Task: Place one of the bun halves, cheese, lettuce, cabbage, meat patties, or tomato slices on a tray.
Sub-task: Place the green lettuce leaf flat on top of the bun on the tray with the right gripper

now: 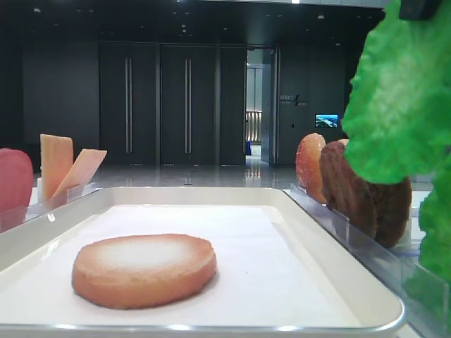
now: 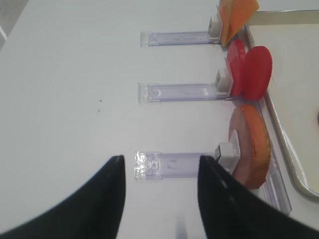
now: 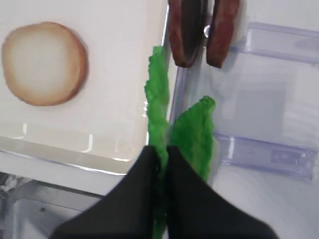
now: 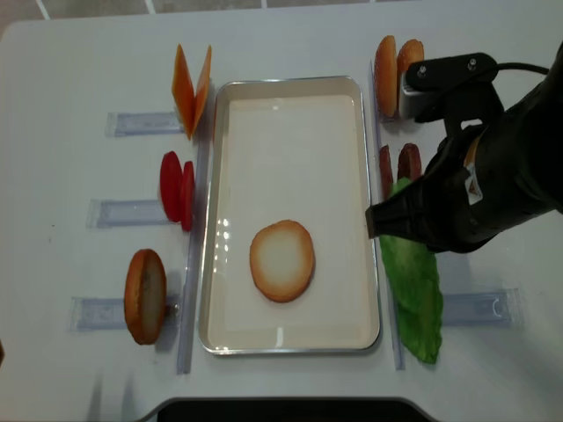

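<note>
One risk: we see the right gripper point(image 3: 162, 159) clamped on the lettuce point(image 3: 158, 107) edge, lower centre; limp leaf may slip.
Left gripper point(image 2: 159, 172): open, empty.

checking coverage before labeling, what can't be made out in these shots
- Left gripper: seen in the left wrist view only; absent from both high views.
- Right gripper: in the top view its own arm hides the grip on the lettuce.
- Patties: cut off by the right wrist view's top edge.

Clear plastic holders point(image 4: 136, 123) lie on the white counter point(image 4: 62, 105). Behind the counter stand dark doors point(image 1: 158, 104). A small screen point(image 1: 326, 120) glows there.
</note>
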Robot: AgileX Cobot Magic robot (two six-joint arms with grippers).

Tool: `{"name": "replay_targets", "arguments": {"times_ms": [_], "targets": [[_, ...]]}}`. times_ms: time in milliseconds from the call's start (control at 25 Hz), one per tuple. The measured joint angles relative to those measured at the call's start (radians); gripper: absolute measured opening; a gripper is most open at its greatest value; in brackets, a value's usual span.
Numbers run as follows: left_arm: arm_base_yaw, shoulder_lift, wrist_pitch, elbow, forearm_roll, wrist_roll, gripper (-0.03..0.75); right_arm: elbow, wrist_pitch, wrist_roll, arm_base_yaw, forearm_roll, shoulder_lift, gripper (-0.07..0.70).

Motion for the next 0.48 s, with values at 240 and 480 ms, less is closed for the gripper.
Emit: {"name": "replay_targets", "arguments": {"times_ms": [240, 480], "targets": [[0.0, 0.0, 0.0, 0.0, 0.0, 0.0, 0.338, -0.014, -0.099, -0.078, 0.0, 0.137, -0.046, 0.015], [0.0, 0.0, 0.0, 0.0, 0.0, 0.0, 0.311, -0.014, -0.286, -0.303, 0.0, 0.394, -0.03, 0.015]]}}
